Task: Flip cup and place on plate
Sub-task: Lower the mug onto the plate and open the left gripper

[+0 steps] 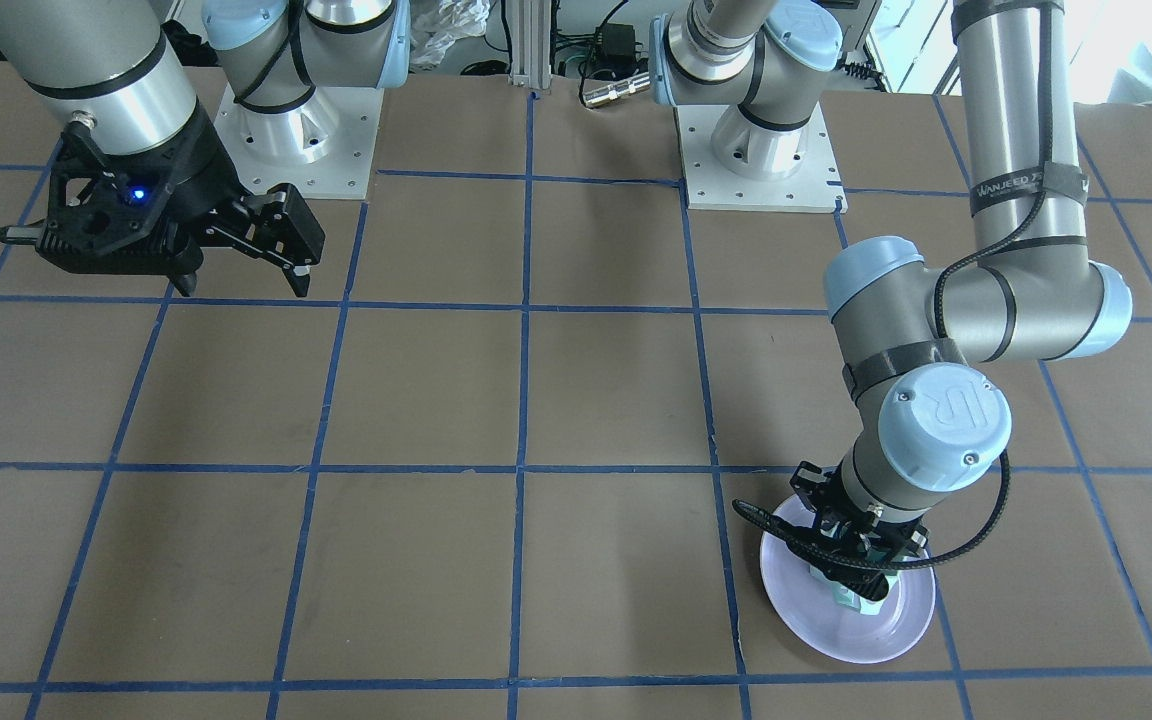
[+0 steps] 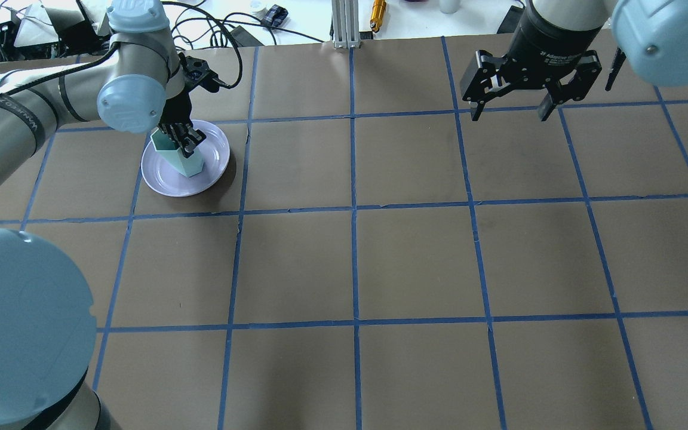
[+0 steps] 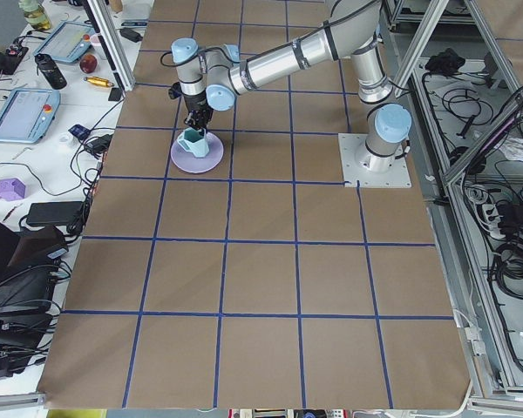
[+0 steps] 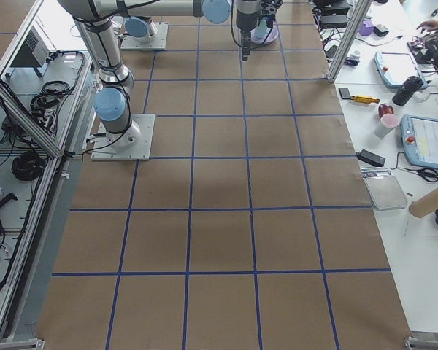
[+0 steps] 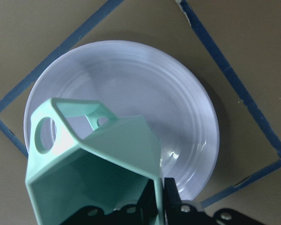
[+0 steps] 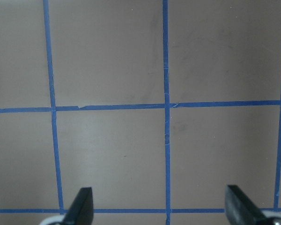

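Note:
The pale mint-green cup [image 2: 178, 160] is mouth-up and tilted over the round lavender plate [image 2: 214, 150] at the table's far left. My left gripper [image 2: 184, 141] is shut on the cup's rim wall from above. In the left wrist view the cup [image 5: 107, 159] shows its open inside and its handle [image 5: 46, 133], with the plate [image 5: 154, 79] right below. I cannot tell whether the cup's base touches the plate. It also shows in the front view [image 1: 851, 598] on the plate [image 1: 871, 640]. My right gripper [image 2: 510, 113] is open and empty, hovering over the far right of the table.
The table is brown paper with a blue tape grid [image 2: 353, 209]. Both arm bases [image 1: 761, 150] stand at the robot's edge. Cables and small tools [image 2: 377, 9] lie past the far edge. A side bench holds tablets [image 3: 22, 113].

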You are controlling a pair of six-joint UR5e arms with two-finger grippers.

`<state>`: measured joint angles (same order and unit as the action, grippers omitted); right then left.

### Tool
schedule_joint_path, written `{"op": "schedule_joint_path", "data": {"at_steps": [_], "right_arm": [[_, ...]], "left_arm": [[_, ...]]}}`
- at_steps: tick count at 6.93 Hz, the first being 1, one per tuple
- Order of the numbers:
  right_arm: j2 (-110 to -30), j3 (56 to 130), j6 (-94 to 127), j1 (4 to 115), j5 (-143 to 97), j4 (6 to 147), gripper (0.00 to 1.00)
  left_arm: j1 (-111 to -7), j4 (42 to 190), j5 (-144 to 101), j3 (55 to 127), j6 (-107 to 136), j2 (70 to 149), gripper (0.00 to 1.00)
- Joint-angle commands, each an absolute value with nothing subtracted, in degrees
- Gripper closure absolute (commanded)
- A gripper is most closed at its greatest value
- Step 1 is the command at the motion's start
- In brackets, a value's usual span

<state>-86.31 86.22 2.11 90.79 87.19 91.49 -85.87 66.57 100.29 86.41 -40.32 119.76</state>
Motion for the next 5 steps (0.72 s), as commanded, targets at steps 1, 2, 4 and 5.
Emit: {"op": "schedule_joint_path", "data": {"at_steps": [1, 2, 4, 5], "right_arm": [[-86.31, 86.22, 2.11, 90.79, 87.19, 91.49, 0.00], [-86.31, 86.22, 2.11, 90.79, 87.19, 91.49, 0.00], [-86.31, 86.22, 2.11, 90.79, 87.19, 91.49, 0.00], [-86.31, 86.22, 2.11, 90.79, 87.19, 91.49, 0.00]], "left_arm": [[-85.96, 66.45, 100.37, 86.22, -40.34, 119.97, 0.00], [-86.04, 67.05, 99.94, 86.05, -40.25, 118.58, 0.00], [-86.22, 71.94, 99.50, 85.44, -39.64, 113.67, 0.00], [-86.31, 75.72, 99.23, 85.60, -38.25, 109.29, 0.00]]}}
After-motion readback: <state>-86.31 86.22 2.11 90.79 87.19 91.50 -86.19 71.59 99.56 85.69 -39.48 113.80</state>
